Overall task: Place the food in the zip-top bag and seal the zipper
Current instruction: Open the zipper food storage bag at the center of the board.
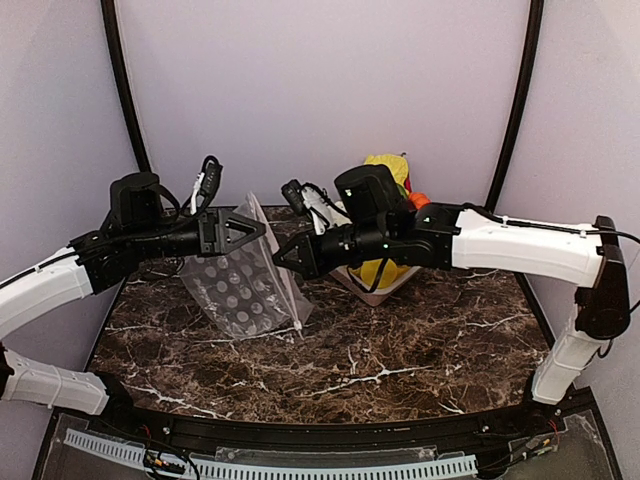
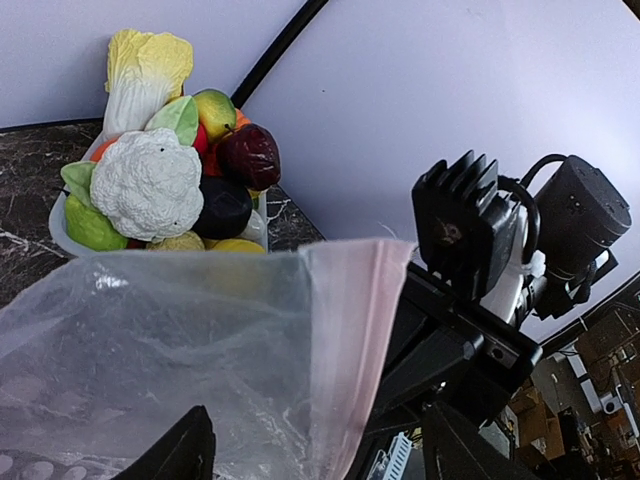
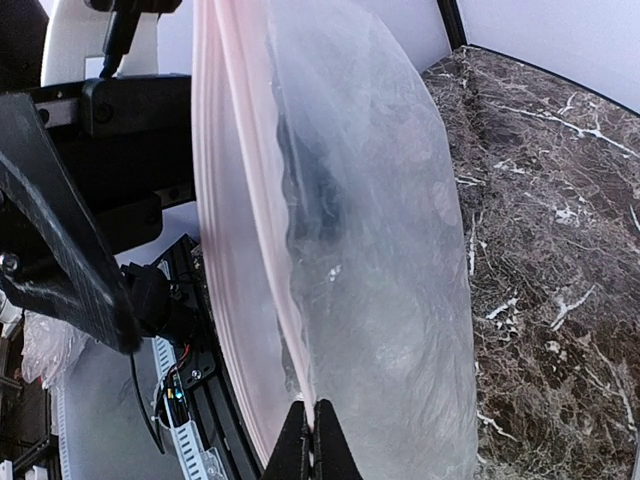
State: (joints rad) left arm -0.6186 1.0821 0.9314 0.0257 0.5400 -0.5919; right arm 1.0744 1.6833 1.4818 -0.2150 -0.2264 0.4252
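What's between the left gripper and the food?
The zip-top bag itself hangs across the left gripper, with the cauliflower piled beyond it. The right gripper, shut on the bag's edge, sits close beside that path.

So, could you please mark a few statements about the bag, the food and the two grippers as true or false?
1. The right gripper is shut on the edge of the zip-top bag. True.
2. The cauliflower is inside the bag. False: it sits on the food pile in the tray, outside the bag.
3. The bag lies flat on the table. False: it is held upright between the two grippers.
4. The left gripper has its fingers wide apart, with the bag between them. True.
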